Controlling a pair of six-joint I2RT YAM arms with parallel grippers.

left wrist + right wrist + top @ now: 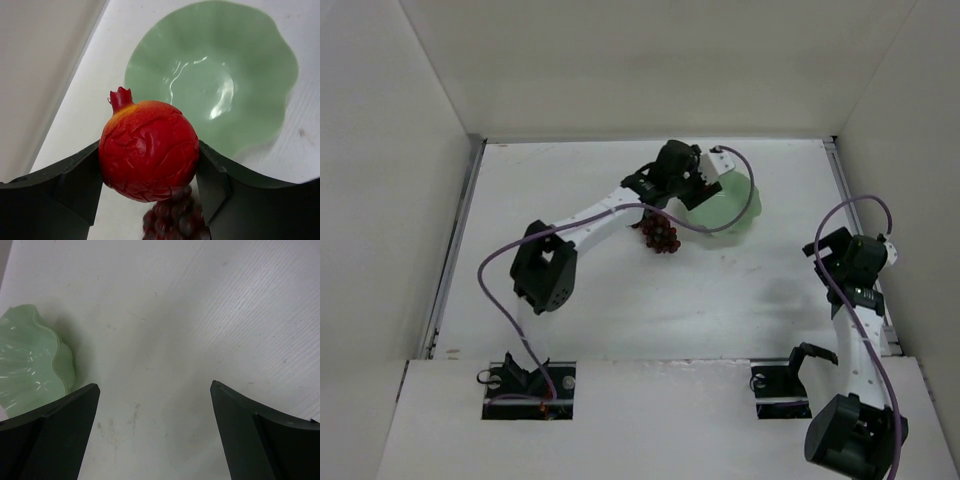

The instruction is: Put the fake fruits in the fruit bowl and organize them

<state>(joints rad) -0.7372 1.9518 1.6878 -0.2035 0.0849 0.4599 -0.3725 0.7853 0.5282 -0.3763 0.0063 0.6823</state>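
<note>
My left gripper (149, 165) is shut on the red round fruit (148, 150), a pomegranate with a small crown, held above the table beside the near-left rim of the mint-green fruit bowl (215, 75). The bowl holds nothing. In the top view the left gripper (682, 172) hovers over the bowl's (735, 205) left edge, and the fruit is hidden there. The dark grape bunch (659, 233) lies on the table left of the bowl, and shows blurred below the fruit in the left wrist view (175, 220). My right gripper (155, 390) is open and empty over bare table at the right (847, 258).
White walls enclose the table on the left, back and right. The bowl's rim (35, 360) shows at the left of the right wrist view. A purple cable (505, 250) loops off the left arm and another off the right arm (865, 205).
</note>
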